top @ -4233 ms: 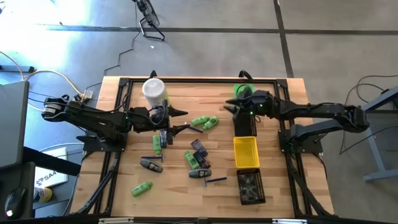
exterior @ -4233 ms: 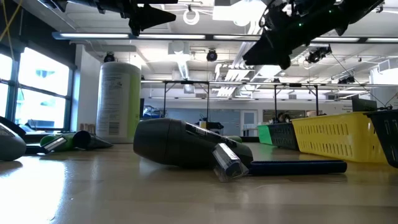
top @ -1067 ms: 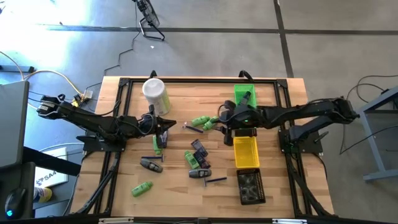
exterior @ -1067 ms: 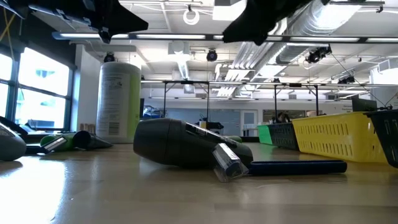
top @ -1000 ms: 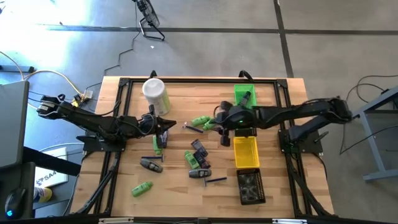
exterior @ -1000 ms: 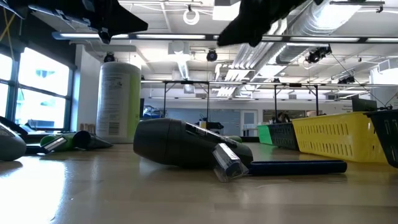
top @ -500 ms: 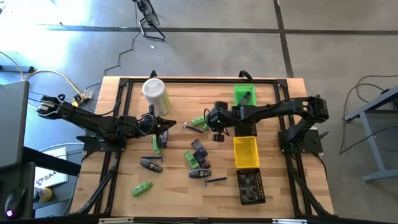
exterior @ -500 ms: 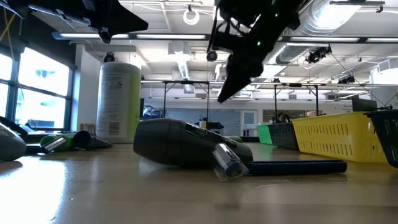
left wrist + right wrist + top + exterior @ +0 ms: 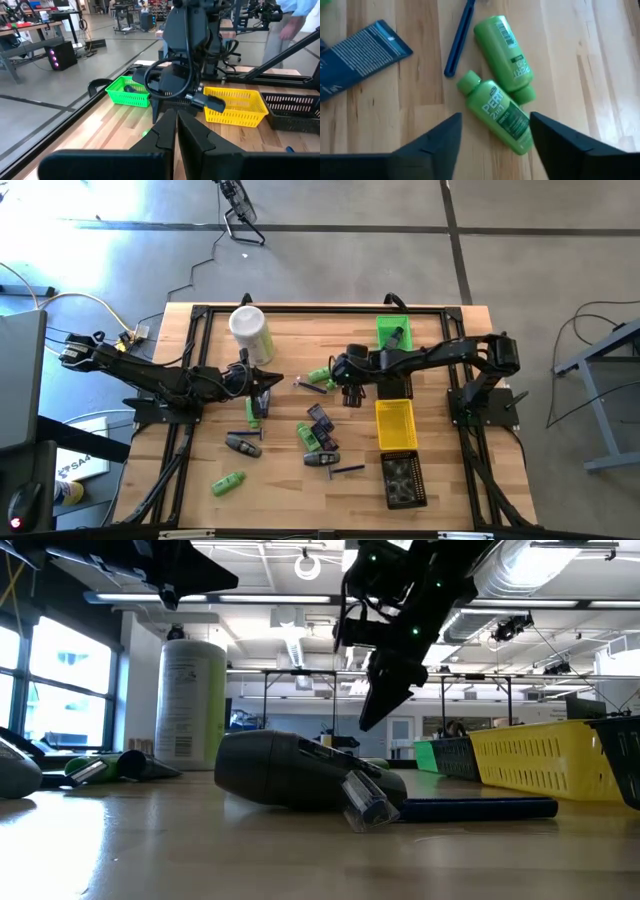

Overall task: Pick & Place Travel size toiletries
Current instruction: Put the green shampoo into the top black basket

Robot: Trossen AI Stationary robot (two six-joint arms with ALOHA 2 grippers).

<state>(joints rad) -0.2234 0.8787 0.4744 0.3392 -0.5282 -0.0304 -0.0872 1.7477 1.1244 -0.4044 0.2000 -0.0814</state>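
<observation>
Green "PERT 2in1" bottle (image 9: 498, 118) lies below the open right pincer (image 9: 495, 145); left pincer (image 9: 176, 131) closed.

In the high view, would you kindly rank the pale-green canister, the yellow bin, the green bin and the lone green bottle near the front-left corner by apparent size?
1. yellow bin
2. pale-green canister; standing closer to the overhead camera, so its rank is unsure
3. green bin; partly covered by the right arm
4. green bottle

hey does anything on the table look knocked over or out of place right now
Nothing looks damaged or spilled. The toiletries lie loose on their sides across the table, and the right tool hangs open above two green bottles lying together. The tall canister stands upright, and the green bin and yellow bin sit in a row.
</observation>
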